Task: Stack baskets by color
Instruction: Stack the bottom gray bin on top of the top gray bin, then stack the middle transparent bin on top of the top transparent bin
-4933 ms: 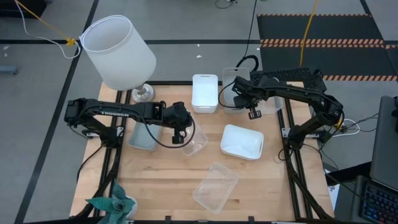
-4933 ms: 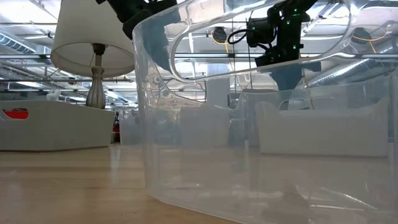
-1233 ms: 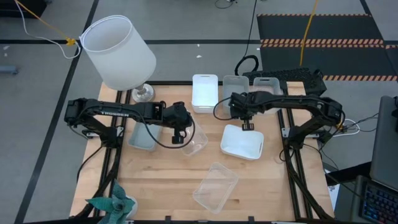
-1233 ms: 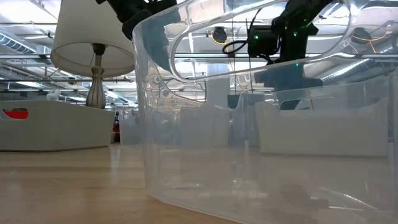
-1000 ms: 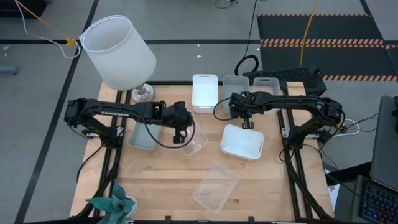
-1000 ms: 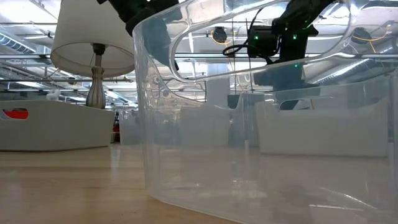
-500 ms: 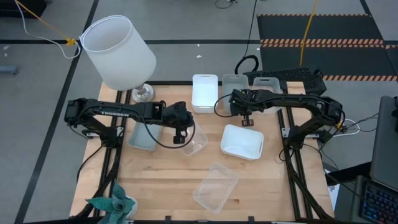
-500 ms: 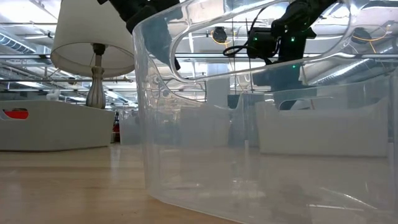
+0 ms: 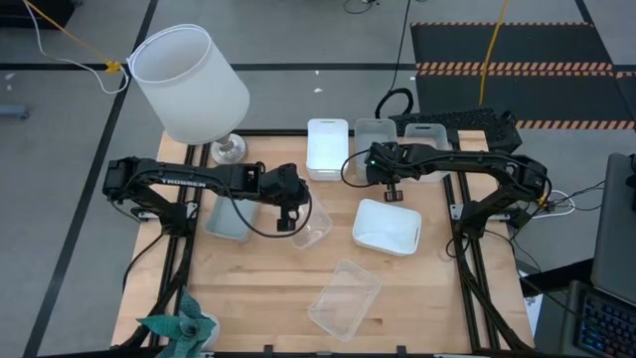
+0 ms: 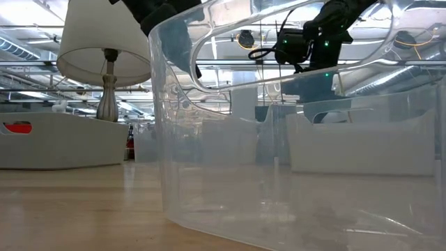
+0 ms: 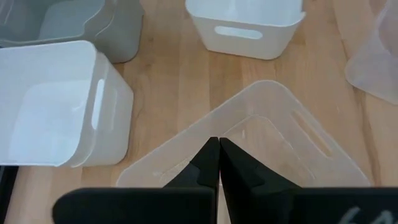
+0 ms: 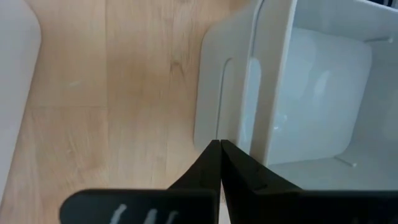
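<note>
A clear basket [image 9: 314,229] sits left of the table's middle, and my left gripper [image 9: 285,223] is shut well above it. A white basket [image 9: 388,227] lies right of the middle. My right gripper [image 9: 393,193] hangs shut just beyond its far wall [image 12: 249,93], well off the table in the low view and touching nothing. A second white basket [image 9: 328,149] and two grey baskets [image 9: 376,134] stand along the far edge. Another grey basket [image 9: 229,219] lies at the left, and another clear basket [image 9: 345,296] lies near the front. My left gripper hovers above the clear basket without touching it. The shut fingertips [image 11: 211,155] slant down toward it from the table's left.
A lamp with a big white shade [image 9: 189,85] stands at the far left corner. A green paper plant [image 9: 184,328] sits at the near left corner. Bare wood shows between the baskets and along the near right [image 9: 427,298].
</note>
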You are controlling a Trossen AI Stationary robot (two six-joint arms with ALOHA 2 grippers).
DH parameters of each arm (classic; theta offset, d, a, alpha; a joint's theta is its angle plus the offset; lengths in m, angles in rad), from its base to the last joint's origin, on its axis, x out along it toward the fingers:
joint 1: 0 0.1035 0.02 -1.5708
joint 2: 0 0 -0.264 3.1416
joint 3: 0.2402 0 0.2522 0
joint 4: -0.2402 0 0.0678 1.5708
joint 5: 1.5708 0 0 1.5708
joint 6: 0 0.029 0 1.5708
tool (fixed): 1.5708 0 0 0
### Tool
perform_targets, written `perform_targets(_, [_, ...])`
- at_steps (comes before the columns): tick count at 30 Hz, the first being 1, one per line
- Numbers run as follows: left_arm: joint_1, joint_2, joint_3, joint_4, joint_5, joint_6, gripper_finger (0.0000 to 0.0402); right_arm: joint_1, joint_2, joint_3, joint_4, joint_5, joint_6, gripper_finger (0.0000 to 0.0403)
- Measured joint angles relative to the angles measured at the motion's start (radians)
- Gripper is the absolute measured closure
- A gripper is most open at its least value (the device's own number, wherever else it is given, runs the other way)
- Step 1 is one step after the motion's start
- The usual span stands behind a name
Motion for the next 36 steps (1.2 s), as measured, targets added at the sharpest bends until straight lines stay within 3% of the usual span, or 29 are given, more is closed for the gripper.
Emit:
perform_targets(6, [-0.046,0.0,0.0,-0.005,0.0,-0.027,0.0387,0.031,-0.042,-0.001,-0.024,-0.001,0.053,0.0403])
perform_targets(14, [-0.115,0.0,0.0,0.008,0.0,-0.105,0.0377,0.165,-0.244,0.0,-0.059,-0.016,0.251,0.0403])
perform_targets(20, [-0.176,0.001,0.0,0.013,-0.055,-0.205,0.0304,0.348,-0.349,-0.01,-0.062,-0.08,0.506,0.0403])
perform_targets(27, [-0.312,0.073,0.0,0.016,-0.148,-0.266,0.02,0.588,-0.381,-0.118,0.125,-0.033,0.594,0.0403])
perform_targets(36, [-0.352,0.157,0.0,0.004,-0.184,-0.335,0.0174,0.717,-0.381,-0.15,0.237,-0.024,0.637,0.0403])
